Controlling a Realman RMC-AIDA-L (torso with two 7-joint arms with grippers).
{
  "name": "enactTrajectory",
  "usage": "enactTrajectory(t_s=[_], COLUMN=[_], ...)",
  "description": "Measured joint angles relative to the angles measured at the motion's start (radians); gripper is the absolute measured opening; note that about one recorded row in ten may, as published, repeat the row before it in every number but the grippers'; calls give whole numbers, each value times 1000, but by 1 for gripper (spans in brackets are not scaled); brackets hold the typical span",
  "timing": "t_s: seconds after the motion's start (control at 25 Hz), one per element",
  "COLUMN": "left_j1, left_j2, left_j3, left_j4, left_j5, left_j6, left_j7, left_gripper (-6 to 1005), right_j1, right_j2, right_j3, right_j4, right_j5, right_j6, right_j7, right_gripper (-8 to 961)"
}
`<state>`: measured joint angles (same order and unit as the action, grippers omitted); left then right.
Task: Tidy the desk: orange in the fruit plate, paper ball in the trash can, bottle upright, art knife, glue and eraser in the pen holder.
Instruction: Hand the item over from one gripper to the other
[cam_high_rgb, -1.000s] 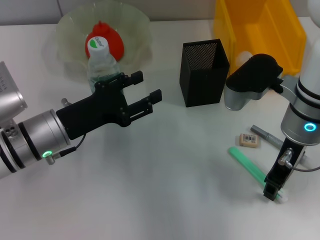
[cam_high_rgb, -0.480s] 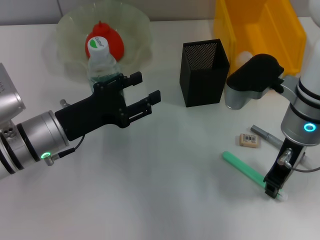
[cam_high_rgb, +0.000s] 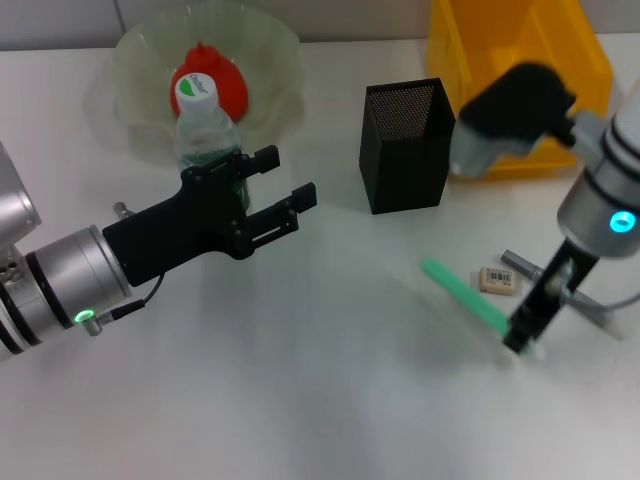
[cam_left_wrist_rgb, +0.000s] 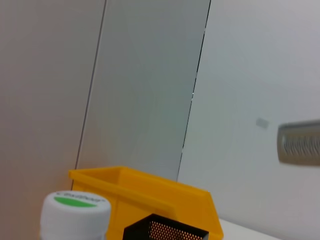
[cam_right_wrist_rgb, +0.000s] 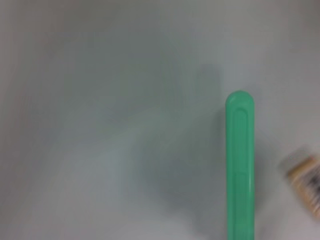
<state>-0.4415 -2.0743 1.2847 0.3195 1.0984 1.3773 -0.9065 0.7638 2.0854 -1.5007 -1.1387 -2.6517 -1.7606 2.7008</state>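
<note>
Lifted leftward since before — right gripper (cam_high_rgb: 520, 335) pinching slim green art knife (cam_high_rgb: 462, 293).

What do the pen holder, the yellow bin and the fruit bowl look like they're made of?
Pen holder: black metal mesh, judging by its fine perforated walls. Bin: likely plastic, bright yellow and smooth with moulded edges. Bowl: translucent pale green, glass or plastic, hard to tell which.

On the desk stood one bottle (cam_high_rgb: 205, 125), one pen holder (cam_high_rgb: 406, 145) and one trash can (cam_high_rgb: 520, 70). One fruit plate (cam_high_rgb: 270, 60) at eleven o'clock held a single orange (cam_high_rgb: 228, 88). At four o'clock lay one eraser (cam_high_rgb: 497, 281), one green stick (cam_high_rgb: 462, 296) and one grey pen (cam_high_rgb: 522, 263).
</note>
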Motion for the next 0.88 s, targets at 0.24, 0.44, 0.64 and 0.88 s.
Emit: enactTrajectory(t_s=[0.24, 0.44, 0.64, 0.88], left_j1=[8, 23, 26, 15], left_j2=[3, 4, 5, 5], left_j3=[-10, -15, -25, -68], left_j4=[2, 11, 16, 43], left_j5=[-6, -30, -38, -39], left_j6=[32, 69, 94, 178], left_j7=[2, 3, -1, -57], left_gripper=[693, 692, 692, 692], right_j1=[-54, -119, -204, -255], right_j2=[0, 1, 2, -2], right_j3=[143, 232, 258, 288], right_j4=[-90, -109, -86, 33], right_j5=[59, 117, 292, 505], right_j6=[44, 141, 267, 357], right_j7=[-117, -243, -471, -750], right_gripper=[176, 176, 176, 176])
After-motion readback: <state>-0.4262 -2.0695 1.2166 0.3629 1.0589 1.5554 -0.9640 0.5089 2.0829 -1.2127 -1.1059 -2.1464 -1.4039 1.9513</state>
